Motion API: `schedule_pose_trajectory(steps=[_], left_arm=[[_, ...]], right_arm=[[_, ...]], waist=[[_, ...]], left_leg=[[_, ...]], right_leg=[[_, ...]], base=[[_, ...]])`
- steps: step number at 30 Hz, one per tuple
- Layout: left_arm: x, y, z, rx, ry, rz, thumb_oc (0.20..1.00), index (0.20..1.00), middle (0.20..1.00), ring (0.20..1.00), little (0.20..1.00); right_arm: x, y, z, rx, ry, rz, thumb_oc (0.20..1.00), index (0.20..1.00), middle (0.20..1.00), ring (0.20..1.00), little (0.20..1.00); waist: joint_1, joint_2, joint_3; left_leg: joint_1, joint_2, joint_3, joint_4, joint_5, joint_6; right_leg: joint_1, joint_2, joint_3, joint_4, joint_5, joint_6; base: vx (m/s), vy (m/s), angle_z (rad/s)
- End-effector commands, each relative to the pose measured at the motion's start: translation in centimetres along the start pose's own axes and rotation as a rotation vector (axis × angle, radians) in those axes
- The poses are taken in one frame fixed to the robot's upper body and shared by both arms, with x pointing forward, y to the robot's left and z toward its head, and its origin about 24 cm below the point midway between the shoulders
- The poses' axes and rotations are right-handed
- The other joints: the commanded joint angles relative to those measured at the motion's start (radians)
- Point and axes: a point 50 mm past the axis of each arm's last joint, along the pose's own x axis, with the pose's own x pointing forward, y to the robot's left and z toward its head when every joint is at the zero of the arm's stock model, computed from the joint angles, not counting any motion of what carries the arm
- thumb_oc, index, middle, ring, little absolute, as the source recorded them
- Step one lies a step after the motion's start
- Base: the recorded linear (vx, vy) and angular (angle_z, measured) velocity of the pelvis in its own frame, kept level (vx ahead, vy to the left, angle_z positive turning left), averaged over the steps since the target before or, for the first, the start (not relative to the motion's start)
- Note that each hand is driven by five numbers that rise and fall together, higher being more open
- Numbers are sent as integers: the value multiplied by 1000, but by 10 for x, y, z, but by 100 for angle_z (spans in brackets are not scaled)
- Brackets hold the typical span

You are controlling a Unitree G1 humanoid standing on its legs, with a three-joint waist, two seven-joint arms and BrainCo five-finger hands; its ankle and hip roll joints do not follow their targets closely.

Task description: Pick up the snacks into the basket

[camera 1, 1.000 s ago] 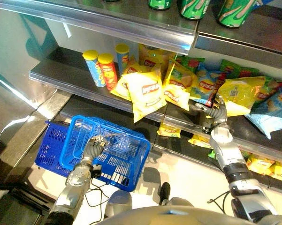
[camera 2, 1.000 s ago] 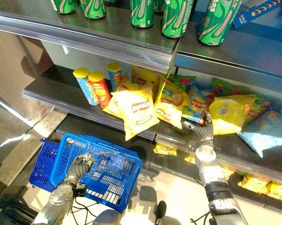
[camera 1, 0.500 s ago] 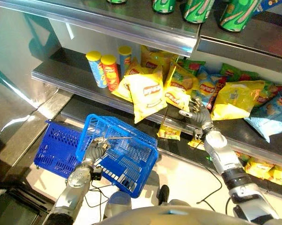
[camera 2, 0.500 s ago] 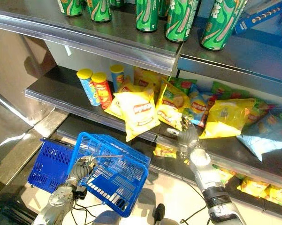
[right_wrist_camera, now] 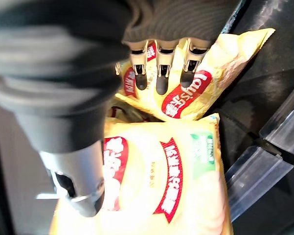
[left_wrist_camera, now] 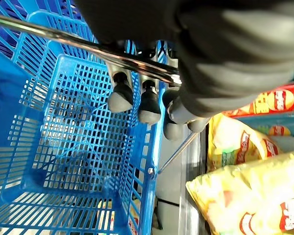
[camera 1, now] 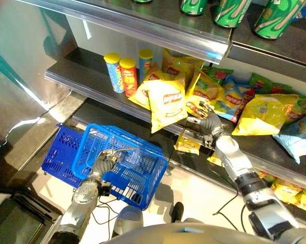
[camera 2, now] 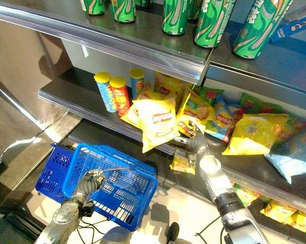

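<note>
Left robot hand point(camera 1: 106, 161): fingers curled round the wire handle point(left_wrist_camera: 78, 45) of the blue basket point(camera 1: 123, 163), held above the floor before the shelves. Right robot hand point(camera 2: 194, 142): fingers loosely spread, holding nothing, beside the yellow snack bags point(camera 1: 166, 101) overhanging the middle shelf point(camera 1: 86, 86). Same shelf: three snack tubes point(camera 1: 123, 74), further bags; green cans point(camera 2: 212, 20) on the shelf above.

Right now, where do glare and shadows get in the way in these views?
Left eye view: strong glare streaks the upper shelf edge, and the blue basket throws a dark shadow on the pale floor. Left wrist view: a bright glint runs along the basket handle under the left robot hand.
</note>
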Motion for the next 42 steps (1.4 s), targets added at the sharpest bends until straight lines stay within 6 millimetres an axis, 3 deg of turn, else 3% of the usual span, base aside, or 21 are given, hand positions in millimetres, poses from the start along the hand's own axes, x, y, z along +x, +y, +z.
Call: schedule_pose_trajectory(steps=[1,16,21,23,24,27,38,39,40,42], left_arm=[[1,3,50,12,-254,-3,200,200,200,200,200],[1,-2,56,8,-270,-36,200,200,200,200,200],[3,0,66,16,-300,-47,200,200,200,200,200],[4,3,71,20,-315,-44,200,200,200,200,200],[4,3,71,20,-317,-44,200,200,200,200,200],[6,6,78,21,-337,-30,200,200,200,200,200],[3,2,83,4,-355,-29,200,200,200,200,200],[2,0,85,1,-362,-37,200,200,200,200,200],[2,0,85,0,-363,-36,200,200,200,200,200],[3,-3,88,-5,-371,-48,200,200,200,200,200]], right_arm=[[17,-1,40,-16,-126,-59,1000,1000,1000,1000,1000],[40,-17,56,-45,-74,-161,1000,1000,1000,1000,1000],[41,-26,61,-16,-84,-200,1000,1000,1000,1000,1000],[41,-30,68,5,-112,-206,1000,1000,1000,1000,1000],[41,-30,69,5,-113,-206,1000,1000,1000,1000,1000],[43,-39,95,28,-188,-234,1000,1000,1000,1000,1000],[57,-42,138,44,-228,-264,1000,1000,1000,1000,1000],[61,-48,141,55,-202,-288,272,272,272,272,272],[61,-49,142,55,-203,-288,200,200,200,200,200],[64,-59,145,54,-168,-324,200,200,200,200,200]], waist=[[13,-22,-32],[62,-29,0],[67,-17,48],[67,-9,101],[68,-9,100],[62,15,155],[47,28,218],[49,32,232],[48,32,232],[51,40,251]], left_leg=[[-26,-67,-9,-1,-42,68],[-62,-88,-78,-1,-18,62],[-106,-94,-90,25,-5,57],[-188,-117,-70,162,-42,62],[-196,-119,-69,174,-48,62],[-309,-139,-58,297,-79,63],[-399,-119,-38,342,-80,57],[-413,-121,-41,346,-76,54],[-414,-121,-42,346,-76,54],[-424,-124,-48,346,-70,49]], right_leg=[[8,-76,62,5,-47,101],[5,-91,-8,25,-49,102],[-51,-89,-13,90,-70,91],[-91,-100,-4,125,-73,83],[-95,-101,-2,128,-74,84],[-206,-91,28,220,-95,59],[-343,-65,67,311,-122,43],[-355,-65,64,321,-126,40],[-356,-65,64,322,-126,40],[-368,-65,57,333,-130,39]], base=[[-11,4,7],[-14,6,17],[-76,-6,21],[-129,-1,21],[-147,-4,11],[-139,16,-1],[-50,-1,-15],[0,0,0],[-47,-18,2],[-30,-16,8]])
